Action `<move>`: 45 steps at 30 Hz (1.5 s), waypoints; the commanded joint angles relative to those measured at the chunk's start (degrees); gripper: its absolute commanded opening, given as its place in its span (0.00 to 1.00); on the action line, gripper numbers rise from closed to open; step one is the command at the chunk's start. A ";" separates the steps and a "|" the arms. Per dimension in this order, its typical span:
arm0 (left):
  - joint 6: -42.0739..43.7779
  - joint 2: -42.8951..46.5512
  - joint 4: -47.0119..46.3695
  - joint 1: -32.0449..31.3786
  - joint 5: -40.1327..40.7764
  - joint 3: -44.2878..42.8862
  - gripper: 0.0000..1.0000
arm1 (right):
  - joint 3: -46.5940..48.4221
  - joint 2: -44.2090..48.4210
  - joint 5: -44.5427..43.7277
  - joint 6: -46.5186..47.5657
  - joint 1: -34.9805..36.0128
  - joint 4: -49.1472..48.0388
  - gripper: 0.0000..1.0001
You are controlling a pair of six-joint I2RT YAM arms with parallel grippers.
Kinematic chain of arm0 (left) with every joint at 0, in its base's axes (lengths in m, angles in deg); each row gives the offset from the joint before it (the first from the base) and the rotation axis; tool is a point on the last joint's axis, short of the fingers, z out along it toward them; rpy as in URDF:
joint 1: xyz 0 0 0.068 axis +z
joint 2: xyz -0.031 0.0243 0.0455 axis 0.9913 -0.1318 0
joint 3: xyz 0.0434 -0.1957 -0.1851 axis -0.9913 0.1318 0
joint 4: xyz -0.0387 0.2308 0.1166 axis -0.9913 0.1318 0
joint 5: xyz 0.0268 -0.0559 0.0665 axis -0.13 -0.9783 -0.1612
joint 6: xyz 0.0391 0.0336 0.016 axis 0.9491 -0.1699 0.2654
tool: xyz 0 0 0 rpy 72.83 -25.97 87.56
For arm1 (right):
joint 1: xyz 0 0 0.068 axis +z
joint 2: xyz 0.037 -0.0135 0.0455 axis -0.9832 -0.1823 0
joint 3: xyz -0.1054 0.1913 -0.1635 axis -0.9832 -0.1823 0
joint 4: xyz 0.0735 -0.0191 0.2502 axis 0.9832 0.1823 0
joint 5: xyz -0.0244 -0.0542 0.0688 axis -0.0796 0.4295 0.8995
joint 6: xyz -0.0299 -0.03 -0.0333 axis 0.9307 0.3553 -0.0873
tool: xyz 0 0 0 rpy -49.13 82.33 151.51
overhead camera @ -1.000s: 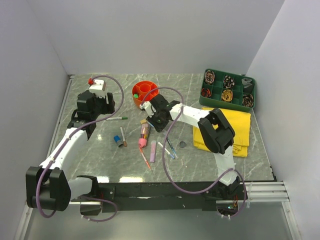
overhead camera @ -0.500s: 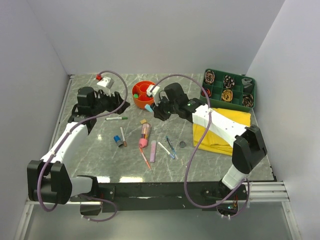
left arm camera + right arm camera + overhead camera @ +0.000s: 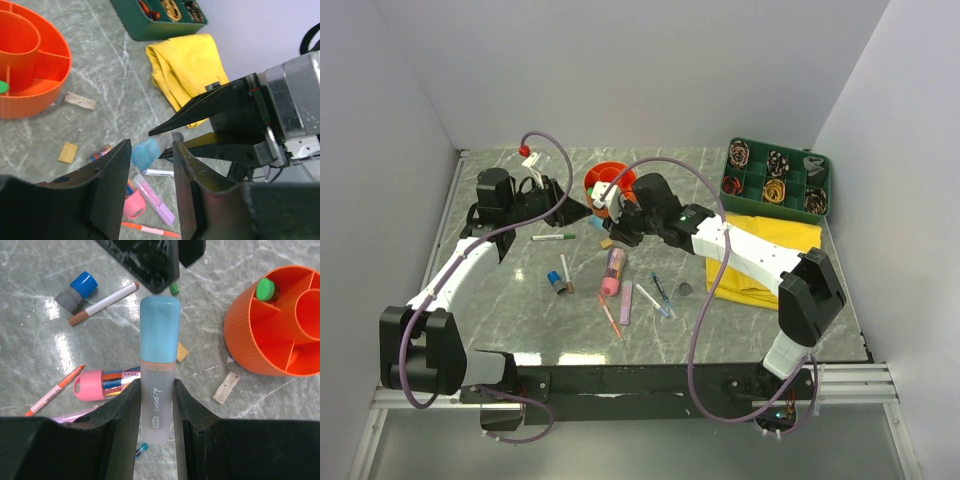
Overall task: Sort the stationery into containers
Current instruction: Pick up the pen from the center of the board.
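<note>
My right gripper (image 3: 611, 226) (image 3: 156, 386) is shut on a highlighter (image 3: 159, 375) with a pale blue cap and a frosted grey body, held above the table. My left gripper (image 3: 574, 210) (image 3: 151, 148) is open, and the highlighter's blue cap (image 3: 145, 152) shows between its fingertips without being gripped. The round orange organiser (image 3: 610, 181) (image 3: 270, 335) (image 3: 30, 75) stands behind them with a green cap (image 3: 265, 288) in one ring compartment. The green divided tray (image 3: 772, 207) stands at the back right. A pink tube (image 3: 610, 271) (image 3: 95, 385), pens and a blue cap (image 3: 84, 284) lie on the table.
A yellow cloth (image 3: 770, 255) (image 3: 187, 70) lies right of the loose items. A green-capped pen (image 3: 553, 237), a brown-tipped marker (image 3: 102, 303), a dark disc (image 3: 686, 290) and small tan erasers (image 3: 68, 152) are scattered on the marble top. Walls close in on three sides.
My right gripper has carried the highlighter left and slightly forward, toward the left gripper. My left gripper has swung right, so the blue cap now sits between its open fingers.
</note>
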 commanded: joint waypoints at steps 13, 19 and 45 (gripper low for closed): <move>0.17 0.78 -1.58 -1.17 -0.88 0.33 0.51 | 0.84 1.70 -3.01 1.66 0.95 -5.27 0.00; 2.81 0.08 1.05 -1.17 3.07 -0.46 0.57 | 0.40 2.49 -3.19 1.58 1.21 -5.45 0.00; 3.42 -3.44 0.60 -1.78 0.17 -2.56 0.03 | 1.10 2.49 -3.09 2.10 2.09 -5.54 0.31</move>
